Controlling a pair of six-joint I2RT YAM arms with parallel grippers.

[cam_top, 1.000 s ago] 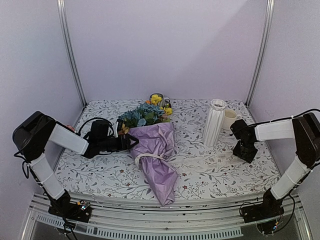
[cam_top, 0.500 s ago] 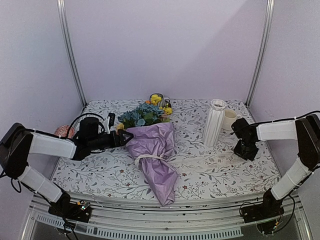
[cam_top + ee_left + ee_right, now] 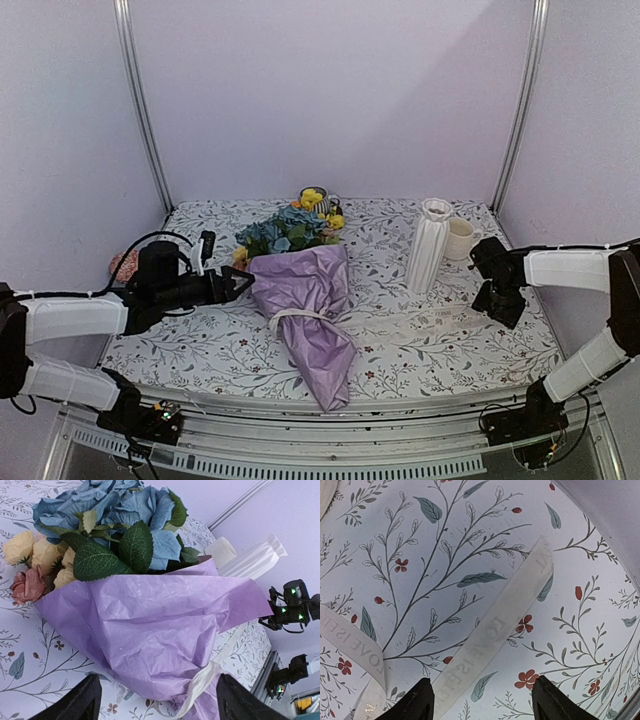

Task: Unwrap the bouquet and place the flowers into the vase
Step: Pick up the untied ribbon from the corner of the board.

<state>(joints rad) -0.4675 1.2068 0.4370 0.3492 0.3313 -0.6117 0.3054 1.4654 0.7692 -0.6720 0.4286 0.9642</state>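
The bouquet lies on the floral cloth at the centre, its lilac paper still bound by a cream ribbon. Blue and yellow flowers stick out of its far end. My left gripper is open just left of the paper. In the left wrist view the paper and flowers fill the frame beyond my open left gripper, apart from it. The white ribbed vase stands upright at the right. My right gripper hangs open over a loose ribbon strip flat on the cloth.
A cream mug stands behind the vase. A striped cup with small yellow blooms sits behind the bouquet. A pink object lies at the cloth's left edge. Metal posts and lilac walls enclose the table.
My left gripper has risen and drawn back leftward off the paper's edge. My right gripper has shifted slightly right and away from the vase.
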